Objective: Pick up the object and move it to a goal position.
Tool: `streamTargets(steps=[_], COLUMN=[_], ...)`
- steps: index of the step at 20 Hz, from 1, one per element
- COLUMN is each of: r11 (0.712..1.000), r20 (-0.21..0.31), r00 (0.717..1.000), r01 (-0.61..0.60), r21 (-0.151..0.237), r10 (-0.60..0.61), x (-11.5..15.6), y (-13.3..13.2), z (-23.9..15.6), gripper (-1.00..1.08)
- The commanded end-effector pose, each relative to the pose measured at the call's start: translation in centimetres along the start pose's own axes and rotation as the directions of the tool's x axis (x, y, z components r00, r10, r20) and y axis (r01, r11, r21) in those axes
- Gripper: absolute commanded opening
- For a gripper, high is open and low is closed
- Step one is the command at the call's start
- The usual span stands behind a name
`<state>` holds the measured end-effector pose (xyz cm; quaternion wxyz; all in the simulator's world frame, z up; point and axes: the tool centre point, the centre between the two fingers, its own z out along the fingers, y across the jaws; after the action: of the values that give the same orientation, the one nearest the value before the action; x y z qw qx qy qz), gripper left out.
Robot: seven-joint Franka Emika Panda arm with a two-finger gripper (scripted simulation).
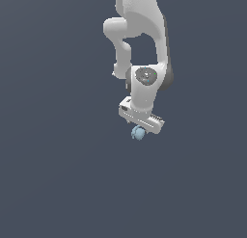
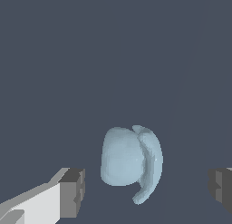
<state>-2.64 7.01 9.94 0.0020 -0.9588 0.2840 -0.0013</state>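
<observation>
- Gripper point(image 2: 146, 191) — jaws spread wide, gripping nothing.
- Object point(image 2: 130, 163) — pale-blue lump between the fingers point(image 2: 72, 192), touching neither.
- Progress — approach apparently done; closing, lifting and carrying to the goal remain.

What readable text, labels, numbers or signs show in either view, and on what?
None. The pale-blue object is plain, the white robot hand and the gripper fingers carry no print, and the ground is bare dark grey. The round grey cap on the arm's wrist joint shows faint marks, too small to read.
</observation>
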Motion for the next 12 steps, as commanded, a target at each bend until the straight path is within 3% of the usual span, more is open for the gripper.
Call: streamTargets(steps=[1, 12], r11=[0.999, 0.997], r20=[0.0, 0.001], r00=[0.999, 0.997], r01=[-0.035, -0.08], r21=[-0.002, -0.005], r10=[0.035, 0.08], x=[-0.33, -0.83], y=[-0.09, -0.22], z=[0.36, 0.91], gripper=[1.0, 1.0])
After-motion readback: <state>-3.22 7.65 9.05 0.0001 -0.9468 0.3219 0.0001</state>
